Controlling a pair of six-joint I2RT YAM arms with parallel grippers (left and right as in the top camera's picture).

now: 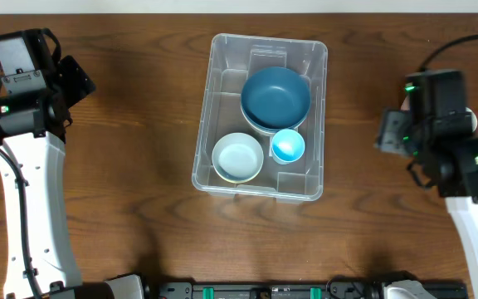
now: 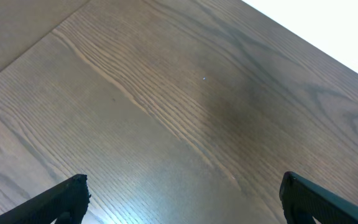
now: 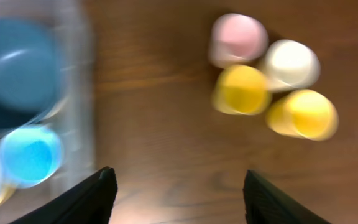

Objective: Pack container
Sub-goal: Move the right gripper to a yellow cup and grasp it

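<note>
The clear plastic container [image 1: 214, 100] stands at the table's middle. It holds a dark blue bowl [image 1: 275, 95], a pale bowl [image 1: 237, 156] and a small light blue cup [image 1: 288, 146]. My left gripper [image 2: 182, 199] is open and empty over bare wood at the far left. My right gripper [image 3: 179, 196] is open and empty over the table just right of the container's wall [image 3: 79, 93]. The blue bowl [image 3: 17, 68] and light blue cup [image 3: 30, 155] show blurred in the right wrist view.
A cluster of small cups stands on the table right of the container: a pink one [image 3: 238, 37], a white one [image 3: 289, 64] and two yellow ones [image 3: 242, 90] [image 3: 303, 114]. The right arm [image 1: 438, 116] hides them from overhead. The left arm [image 1: 31, 75] is at the back left.
</note>
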